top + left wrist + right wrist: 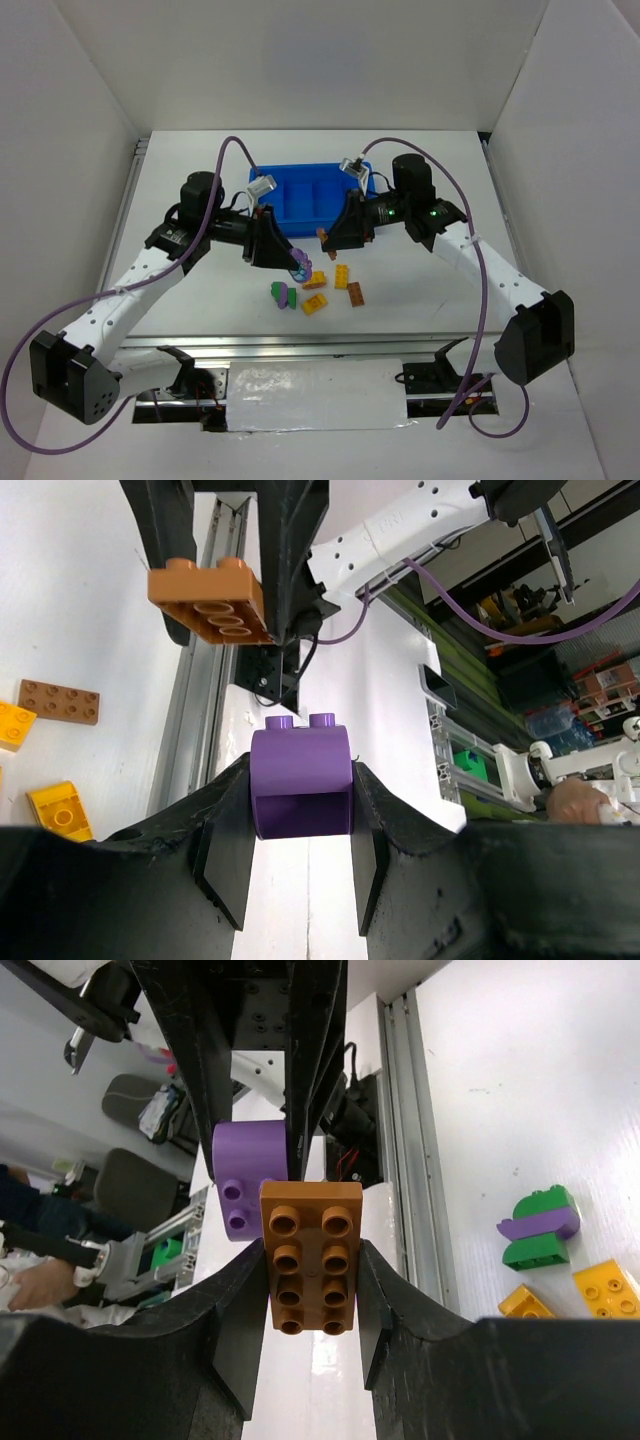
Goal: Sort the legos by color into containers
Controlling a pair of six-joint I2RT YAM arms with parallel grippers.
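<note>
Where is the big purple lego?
In the left wrist view, the purple lego sits pinched in the left gripper, facing the brown lego in the right gripper, in front of the blue tray.

The tray [300, 192] is bright blue. There is a purple lego [300, 785], a brown lego [310, 1260], a yellow lego [605, 1288] and a green lego [533, 1253].

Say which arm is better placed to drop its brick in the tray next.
Right. The right claw, shut on the brown brick, sits at the near edge of the blue tray. The left claw, shut on the purple brick, hangs farther back, near the loose bricks.
</note>
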